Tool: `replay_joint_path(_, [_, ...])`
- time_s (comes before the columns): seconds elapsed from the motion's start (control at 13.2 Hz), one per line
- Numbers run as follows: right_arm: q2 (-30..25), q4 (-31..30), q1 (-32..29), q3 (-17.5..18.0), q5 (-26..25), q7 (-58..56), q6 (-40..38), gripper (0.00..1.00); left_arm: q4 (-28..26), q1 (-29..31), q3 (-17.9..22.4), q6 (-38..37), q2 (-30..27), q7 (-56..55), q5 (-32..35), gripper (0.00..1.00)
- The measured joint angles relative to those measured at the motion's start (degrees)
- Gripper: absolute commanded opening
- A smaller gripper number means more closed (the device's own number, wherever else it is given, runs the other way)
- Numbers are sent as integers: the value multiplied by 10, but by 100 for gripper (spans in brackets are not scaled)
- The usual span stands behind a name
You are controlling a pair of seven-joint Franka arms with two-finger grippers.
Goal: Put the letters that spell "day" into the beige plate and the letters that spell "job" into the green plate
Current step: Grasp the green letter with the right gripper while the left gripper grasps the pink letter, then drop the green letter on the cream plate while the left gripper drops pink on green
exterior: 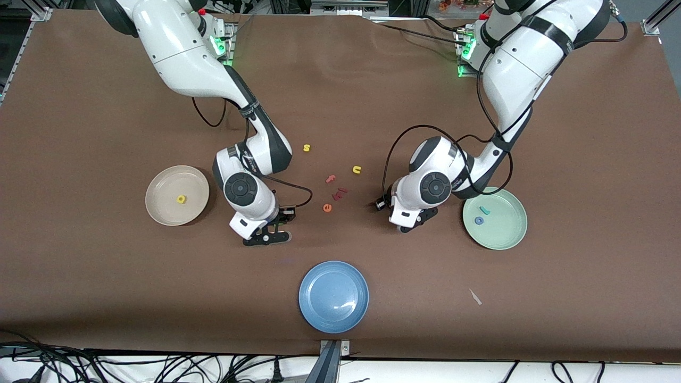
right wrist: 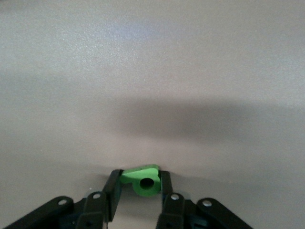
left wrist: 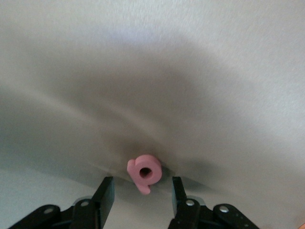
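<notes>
My right gripper (right wrist: pixel 138 183) is low at the table and shut on the green "d" (right wrist: pixel 141 180), both fingers against its sides. It (exterior: pixel 268 238) lies between the beige plate (exterior: pixel 159 210) and the blue plate. A yellow "a" (exterior: pixel 181 199) lies in the beige plate. In the left wrist view my left gripper (left wrist: pixel 143 183) is open around the pink "b" (left wrist: pixel 145 171), which rests on the table, touched by neither finger. That gripper (exterior: pixel 412 226) is down beside the green plate (exterior: pixel 503 231), which holds a teal "j" (exterior: pixel 484 210) and a blue "o" (exterior: pixel 479 220).
Loose letters lie between the two arms: a yellow "s" (exterior: pixel 307 148), a yellow "u" (exterior: pixel 356 169), a pink "f" (exterior: pixel 331 178), a dark red piece (exterior: pixel 340 192) and an orange "e" (exterior: pixel 327 207). A blue plate (exterior: pixel 333 296) sits nearest the front camera. A white scrap (exterior: pixel 475 297) lies beside it.
</notes>
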Motion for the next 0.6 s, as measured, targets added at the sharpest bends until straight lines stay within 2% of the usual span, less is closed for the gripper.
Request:
replay_joint_path(0.15, [0,0,0,0,0,1,0,30,1,0,7,4,0,1,0,44])
replay_joint_path(0.3, [0,0,0,0,0,1,0,28,1,0,9,3,-2,1,0,33])
replay_joint_path(0.45, [0,1,0,0,0,1,-2,27,1,0,9,1,-2,1,1,9])
replay_joint_path(0.53, [0,3,0,0,1,1,-6,27,1,-1,9,0,-3,1,1,1])
replay_joint_path(0.6, [0,6,0,0,2,1,-13,27,1,-1,10,0,-3,1,1,0])
